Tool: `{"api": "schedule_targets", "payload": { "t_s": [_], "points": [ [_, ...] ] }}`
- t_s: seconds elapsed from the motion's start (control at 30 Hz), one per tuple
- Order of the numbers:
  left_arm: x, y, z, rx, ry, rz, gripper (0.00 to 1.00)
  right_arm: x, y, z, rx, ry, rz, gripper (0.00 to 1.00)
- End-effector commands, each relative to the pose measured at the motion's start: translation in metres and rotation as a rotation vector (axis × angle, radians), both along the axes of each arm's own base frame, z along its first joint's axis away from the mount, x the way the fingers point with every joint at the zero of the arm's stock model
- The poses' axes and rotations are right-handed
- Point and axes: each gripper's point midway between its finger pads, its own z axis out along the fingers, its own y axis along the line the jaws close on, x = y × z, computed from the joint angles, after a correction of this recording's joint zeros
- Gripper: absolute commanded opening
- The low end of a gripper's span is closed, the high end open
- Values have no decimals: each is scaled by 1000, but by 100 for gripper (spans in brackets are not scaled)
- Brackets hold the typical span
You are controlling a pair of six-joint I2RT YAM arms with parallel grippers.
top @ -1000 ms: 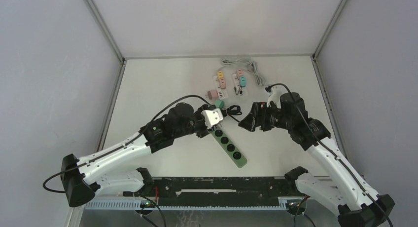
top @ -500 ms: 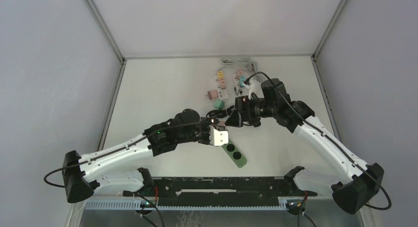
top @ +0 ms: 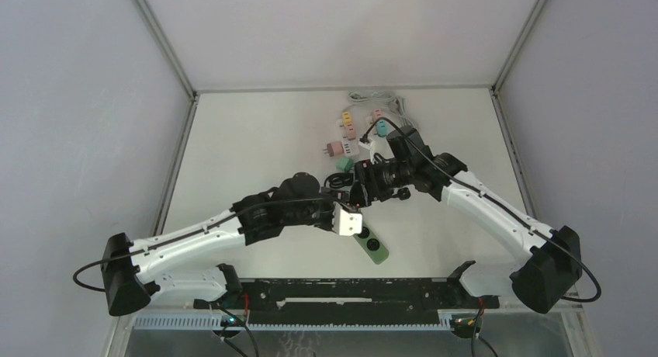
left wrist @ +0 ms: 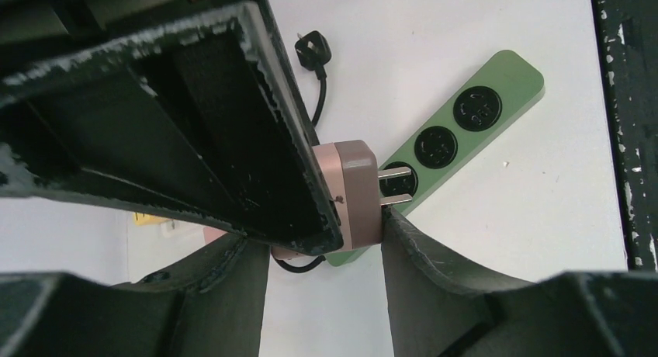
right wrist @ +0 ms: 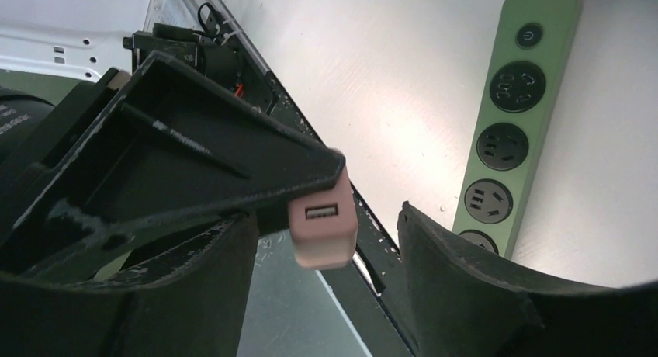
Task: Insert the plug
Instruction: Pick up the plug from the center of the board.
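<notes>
Pink plug (left wrist: 355, 192), pinched in the left gripper (top: 347, 220), has been carried over the green power strip (top: 372, 244) near the table's near edge, the gaping, empty right gripper (top: 359, 192) has been swung in alongside, and a handover to it is judged imminent.

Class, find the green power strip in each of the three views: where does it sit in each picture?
Top external: green power strip, lower centre, slanting, upper end hidden.
Left wrist: strip upper right, running diagonally down to centre.
Right wrist: strip right side, running top to bottom.
Shared landmark: the pink adapter, beside the strip in both wrist views; not discernible from above.
</notes>
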Motion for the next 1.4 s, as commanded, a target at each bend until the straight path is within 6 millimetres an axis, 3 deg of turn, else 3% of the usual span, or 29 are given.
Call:
{"api": "schedule_targets", "payload": {
  "t_s": [0.0,0.2,0.4,0.53,0.77,0.87,1.0,1.1,1.37],
  "points": [
    [-5,-14,25,-74,-43,-59,32,5,14,18,74,-56,66,70],
    [-7,-13,21,-70,-43,-73,31,3,17,15,86,-53,108,49],
    [-3,-11,20,-106,-47,-29,39,0,18,19,105,-71,128,1],
    [14,-5,32,-218,-52,128,52,7,17,24,119,-114,59,0],
    [33,13,40,-408,17,370,65,35,6,25,82,-220,-177,0],
    [30,18,34,-479,61,398,68,42,4,35,117,-302,-279,0],
    [18,19,39,-609,122,370,79,46,0,44,159,-378,-378,0],
    [10,19,43,-681,154,334,99,45,0,46,176,-404,-421,0],
    [18,12,60,-825,187,368,100,38,7,46,219,-439,-492,0]
  ]
}}
